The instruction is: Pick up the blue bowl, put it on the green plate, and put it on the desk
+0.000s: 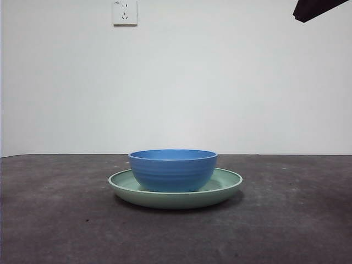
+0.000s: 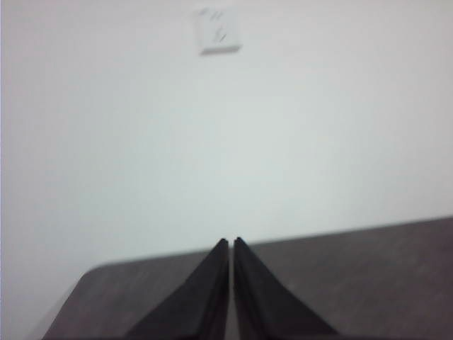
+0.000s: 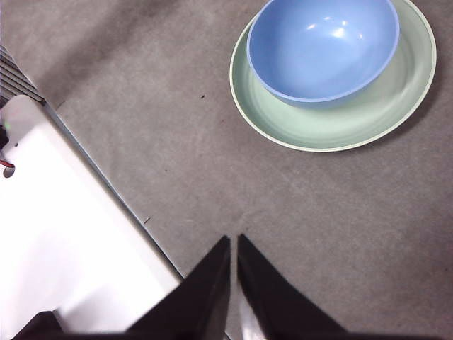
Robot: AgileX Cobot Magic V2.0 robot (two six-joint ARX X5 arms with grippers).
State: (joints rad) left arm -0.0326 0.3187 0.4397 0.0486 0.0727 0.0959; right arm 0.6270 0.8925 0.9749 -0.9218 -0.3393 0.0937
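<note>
Left gripper first: your jaws there are pressed together on nothing, aimed at the wall and its socket, well away from the green plate. Move across to the plate itself: it lies flat on the desk, and the blue bowl sits upright inside it, a little off centre. Farther over, your right gripper hangs high above the desk beside the plate, jaws likewise together and empty.

I judge the task essentially done: bowl is on plate, plate is on desk, both arms are clear. If the final clause means lifting the bowl back to the desk, that remains.

Only the right wrist view shows you the bowl's empty interior and a white panel at the desk's edge. Only the front view shows the bowl's ridged wall.
</note>
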